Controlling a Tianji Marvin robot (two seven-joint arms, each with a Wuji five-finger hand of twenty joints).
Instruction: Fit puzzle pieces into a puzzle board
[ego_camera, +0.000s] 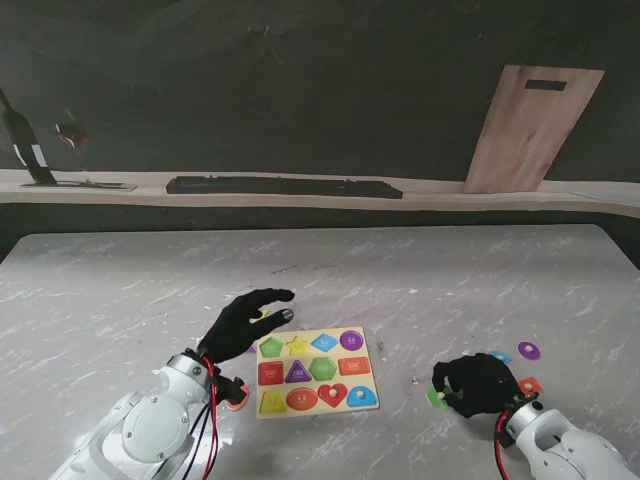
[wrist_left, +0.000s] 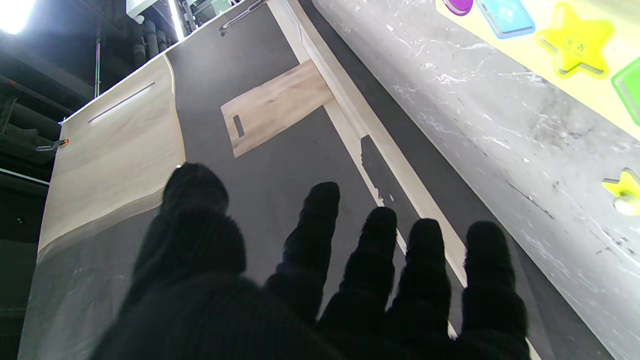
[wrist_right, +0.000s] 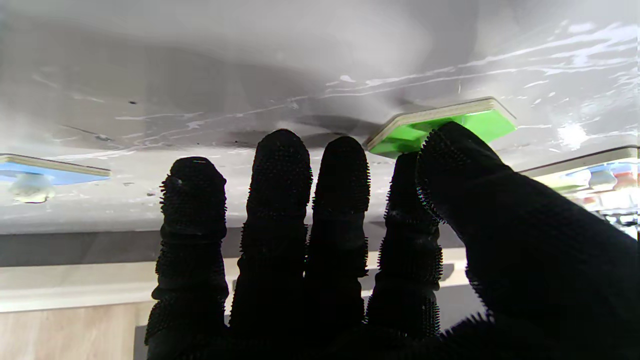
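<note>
Right hand (ego_camera: 480, 384) fingers touch a green piece (wrist_right: 440, 125), grip unclear; left hand (ego_camera: 243, 322) spread empty beside the puzzle board (ego_camera: 316, 372).

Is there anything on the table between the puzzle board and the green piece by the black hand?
Almost nothing. In the stand's view, bare marble separates the puzzle board from the green piece at the right hand, apart from one tiny white speck I cannot identify.

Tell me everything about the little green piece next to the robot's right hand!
The green piece is a flat puzzle piece with a bright green face and pale, wood-looking edges. It has straight sides and corners; its full shape is hidden. It lies on the marble table, right of the puzzle board, not in any slot. The right hand is over it, and its thumb tip seems to touch it.
</note>
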